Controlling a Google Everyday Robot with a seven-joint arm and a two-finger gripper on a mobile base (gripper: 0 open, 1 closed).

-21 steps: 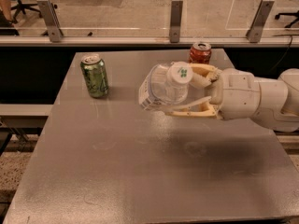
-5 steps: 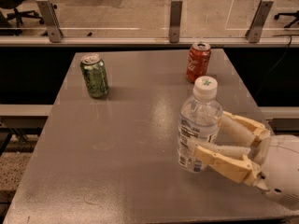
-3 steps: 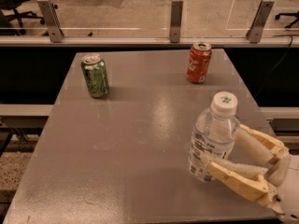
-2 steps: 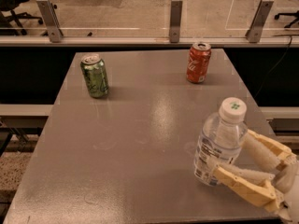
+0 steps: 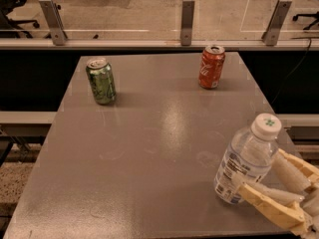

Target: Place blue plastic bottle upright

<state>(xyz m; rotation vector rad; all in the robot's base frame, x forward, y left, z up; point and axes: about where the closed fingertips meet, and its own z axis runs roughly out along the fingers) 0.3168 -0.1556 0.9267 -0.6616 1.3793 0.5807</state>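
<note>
The blue plastic bottle [image 5: 246, 166] is clear, with a pale label and a white cap with a green mark. It stands nearly upright, leaning slightly right, at the table's front right corner. My gripper [image 5: 258, 177] comes in from the lower right, shut on the bottle's lower half. One tan finger [image 5: 271, 205] lies in front of the bottle's base and the other is behind its right side. I cannot tell whether the base rests on the table.
A green can [image 5: 101, 80] stands at the back left of the grey table [image 5: 149, 148]. A red can [image 5: 212, 66] stands at the back right. A glass railing with metal posts [image 5: 187, 15] runs behind the table. The table's right edge is close to the bottle.
The bottle went from lying sideways in my gripper to upright. Since then it has moved with the gripper right and toward the table's front edge. The cans have not moved.
</note>
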